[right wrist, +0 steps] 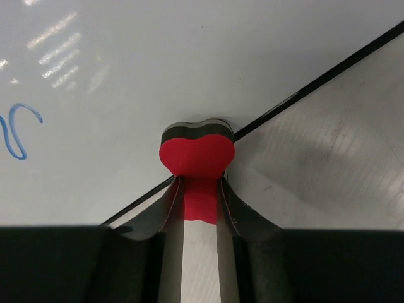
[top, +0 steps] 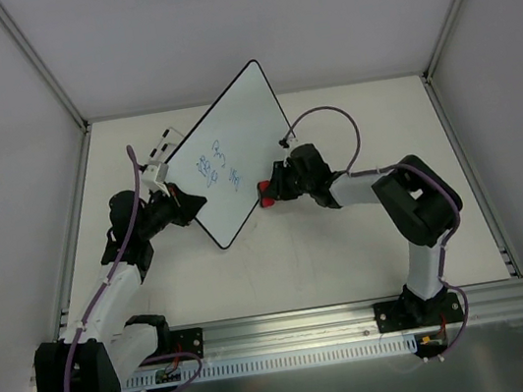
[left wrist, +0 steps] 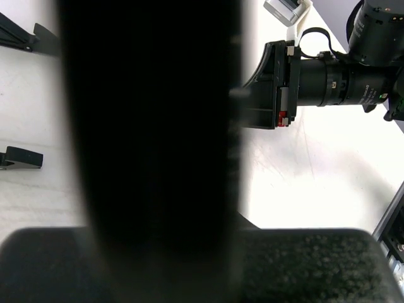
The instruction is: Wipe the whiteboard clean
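Observation:
The whiteboard (top: 238, 140) stands tilted on the table, with blue scribbles (top: 217, 168) in its middle. My left gripper (top: 189, 207) is shut on its lower left edge; in the left wrist view the board fills the middle as a dark blurred band (left wrist: 151, 126). My right gripper (top: 273, 192) is shut on a red heart-shaped eraser (top: 265, 195). The right wrist view shows the eraser (right wrist: 197, 156) between my fingers, its tip touching the white board face (right wrist: 126, 69) just above the black rim. A blue scribble (right wrist: 19, 132) lies left of it.
A small white holder (top: 159, 167) with black clips (top: 168, 135) sits behind the board's left side. Two black clips (left wrist: 22, 156) lie on the white holder. Grey walls and metal posts enclose the table; a rail (top: 360, 315) runs along the near edge.

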### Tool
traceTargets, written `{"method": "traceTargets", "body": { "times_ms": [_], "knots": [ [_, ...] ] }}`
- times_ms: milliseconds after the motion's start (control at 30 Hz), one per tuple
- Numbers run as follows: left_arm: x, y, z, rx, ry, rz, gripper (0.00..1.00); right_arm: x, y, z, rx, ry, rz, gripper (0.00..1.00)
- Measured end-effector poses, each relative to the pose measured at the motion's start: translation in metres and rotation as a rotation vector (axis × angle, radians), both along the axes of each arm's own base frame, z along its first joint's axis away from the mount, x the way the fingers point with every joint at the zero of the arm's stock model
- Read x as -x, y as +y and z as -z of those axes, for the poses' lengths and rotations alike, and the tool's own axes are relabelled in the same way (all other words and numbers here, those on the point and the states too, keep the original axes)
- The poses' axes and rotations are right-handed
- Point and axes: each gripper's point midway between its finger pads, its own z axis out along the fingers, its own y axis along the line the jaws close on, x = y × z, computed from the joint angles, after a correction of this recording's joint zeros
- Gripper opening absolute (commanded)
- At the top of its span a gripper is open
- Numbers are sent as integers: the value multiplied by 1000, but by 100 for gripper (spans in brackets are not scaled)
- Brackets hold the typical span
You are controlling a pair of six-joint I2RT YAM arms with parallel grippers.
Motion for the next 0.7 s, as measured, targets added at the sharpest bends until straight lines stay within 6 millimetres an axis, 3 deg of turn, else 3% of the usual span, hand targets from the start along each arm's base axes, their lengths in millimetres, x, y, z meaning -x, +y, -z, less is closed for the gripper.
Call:
{"method": "traceTargets", "body": {
  "times_ms": [233, 500, 700],
  "knots": [
    [-2, 0, 1, -9, -10, 2, 0, -2, 25, -25, -18, -22, -37, 0],
    [-7, 4, 0, -24, -23, -26, 0, -13, 67, -94, -113, -120, -80, 0],
    [-8, 5, 1, -9, -4, -43, 0, -25, 85, -140, -204, -184, -74, 0]
  ]
}}
